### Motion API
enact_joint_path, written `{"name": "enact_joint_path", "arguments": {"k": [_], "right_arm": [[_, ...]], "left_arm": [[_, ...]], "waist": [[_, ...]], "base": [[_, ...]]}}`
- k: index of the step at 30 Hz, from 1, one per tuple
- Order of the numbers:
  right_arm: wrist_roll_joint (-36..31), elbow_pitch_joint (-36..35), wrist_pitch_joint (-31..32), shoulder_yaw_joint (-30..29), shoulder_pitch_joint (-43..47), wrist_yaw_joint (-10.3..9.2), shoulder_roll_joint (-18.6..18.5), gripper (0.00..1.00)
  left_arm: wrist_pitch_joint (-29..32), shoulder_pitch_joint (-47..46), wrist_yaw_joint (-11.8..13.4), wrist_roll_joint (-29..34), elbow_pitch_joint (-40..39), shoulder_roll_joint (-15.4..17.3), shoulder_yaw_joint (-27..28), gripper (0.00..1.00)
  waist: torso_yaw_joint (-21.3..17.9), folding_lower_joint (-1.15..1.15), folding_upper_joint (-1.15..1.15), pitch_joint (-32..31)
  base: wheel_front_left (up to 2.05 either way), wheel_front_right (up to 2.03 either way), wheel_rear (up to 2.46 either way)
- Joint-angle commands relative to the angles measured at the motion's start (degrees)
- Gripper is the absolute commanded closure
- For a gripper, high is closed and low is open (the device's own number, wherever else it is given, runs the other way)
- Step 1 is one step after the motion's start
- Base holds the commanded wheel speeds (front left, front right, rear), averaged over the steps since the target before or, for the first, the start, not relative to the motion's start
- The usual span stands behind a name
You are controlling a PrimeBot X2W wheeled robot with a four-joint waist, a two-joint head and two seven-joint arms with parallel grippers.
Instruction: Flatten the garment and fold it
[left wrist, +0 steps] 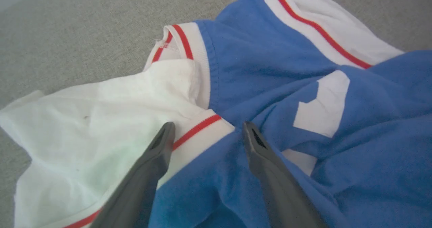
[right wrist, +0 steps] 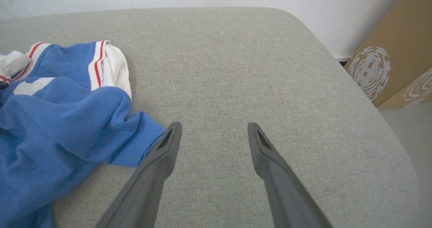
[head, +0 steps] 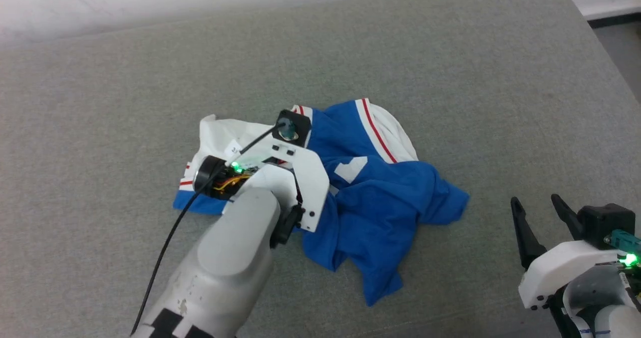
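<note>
On the grey cushioned surface (head: 450,77), the crumpled blue-and-white garment (head: 380,203) lies bunched near the middle. My left hand (left wrist: 206,128) hangs over its red-striped trim (left wrist: 189,135), fingers spread wide and gripping nothing; whether the tips touch the cloth I cannot tell. My right hand (right wrist: 214,128) sits wide open off to the garment's right, holding nothing.

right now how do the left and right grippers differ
The left gripper is over the crumpled garment; the right gripper is over bare grey cushion beside it. The left gripper is extended mid-cushion; the right gripper sits back near the robot. Both are open, holding nothing.
</note>
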Motion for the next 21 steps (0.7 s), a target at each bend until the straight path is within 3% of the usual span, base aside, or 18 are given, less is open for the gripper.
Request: {"name": "enact_joint_path", "arguments": {"k": [1, 6, 7, 8, 14, 21], "right_arm": [[0.33, 0.39, -0.57, 0.20, 0.25, -0.12, 0.26, 0.00], [0.26, 1.50, -1.24, 0.41, -0.14, -0.12, 0.40, 0.00], [0.27, 1.63, -1.34, 0.30, -0.25, -0.12, 0.41, 0.00], [0.30, 1.75, -1.43, 0.10, -0.38, -0.12, 0.42, 0.00], [0.20, 2.41, -1.70, -0.83, -0.31, -0.12, 0.45, 0.00], [-0.23, 1.73, -0.69, -1.71, 1.41, -0.12, 0.46, 0.00]], "left_arm": [[0.84, -1.46, -0.04, -0.64, 1.77, 0.14, 0.28, 0.00], [4.85, -3.67, -1.37, -1.99, 6.60, -0.22, -0.68, 0.00], [4.60, -4.01, -1.62, -2.28, 6.69, -0.30, -0.80, 0.65], [4.03, -4.27, -1.97, -2.50, 6.54, -0.36, -1.01, 1.00], [-5.51, -4.21, -0.67, -3.55, 1.89, -0.60, -0.31, 1.00], [-19.76, 3.32, 2.53, -8.56, -9.83, -0.17, 5.76, 1.00]], "waist": [[-1.19, 0.00, 0.00, 1.44], [-0.82, 0.00, 0.00, 2.03], [-0.53, 0.00, 0.00, 2.17], [-0.16, 0.00, 0.00, 2.23], [3.37, 0.00, 0.00, 0.98], [9.48, 0.00, 0.00, -2.13]], "base": [[0.00, 0.00, 0.00], [0.00, 0.00, 0.00], [0.00, 0.00, 0.00], [0.00, 0.00, 0.00], [0.00, 0.00, 0.00], [0.00, 0.00, 0.00]]}}
